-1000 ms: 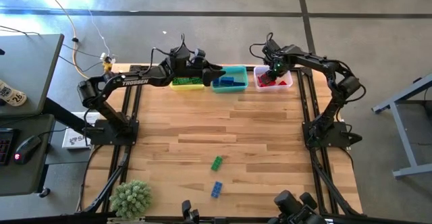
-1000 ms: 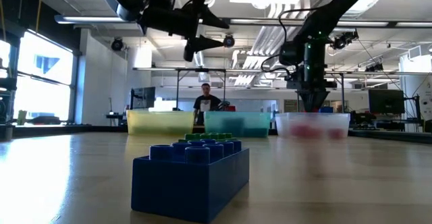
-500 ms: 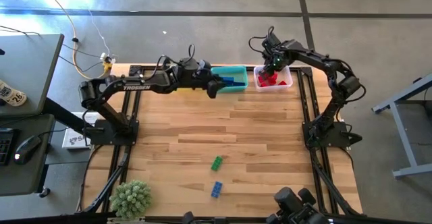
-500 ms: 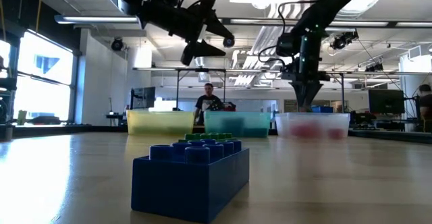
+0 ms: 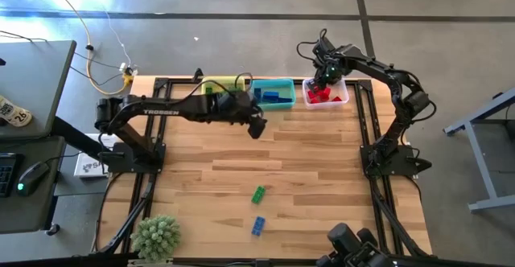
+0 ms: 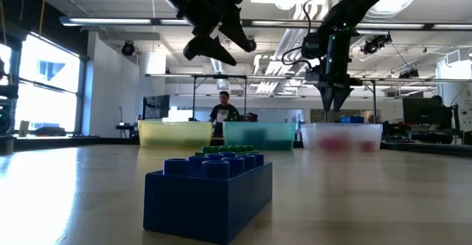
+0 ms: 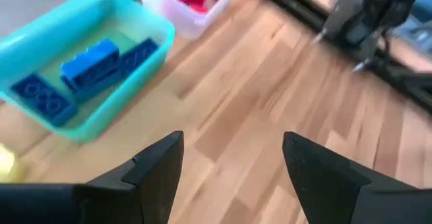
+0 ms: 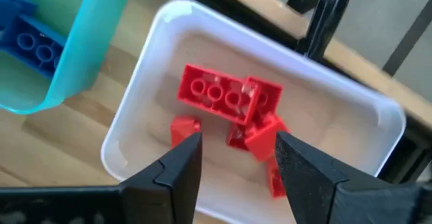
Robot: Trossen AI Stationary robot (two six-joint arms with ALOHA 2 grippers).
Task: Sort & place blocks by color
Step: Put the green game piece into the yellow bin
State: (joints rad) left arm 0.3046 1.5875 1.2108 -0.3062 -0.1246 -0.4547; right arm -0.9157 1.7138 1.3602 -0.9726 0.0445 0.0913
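Lower centre of the high view, on the wooden table (image 5: 322, 178): one small green studded plastic brick (image 5: 258, 194) and, just below it in the frame, one small blue studded plastic brick (image 5: 258, 225). Long axis of each nearly top to bottom of the frame, a little tilted.

Above them in the frame, well apart: left gripper (image 5: 256, 128), jaws wide and empty, just below the teal plastic bin (image 5: 273, 81). Probably the nearer one for the green brick.

Upper right: right gripper (image 5: 324, 78) over the clear plastic bin (image 5: 344, 98) of red bricks (image 8: 216, 92), jaws partly apart, nothing between.

Readable on the left arm: "TROSSEN" (image 5: 159, 100). No other legible writing on the arms.
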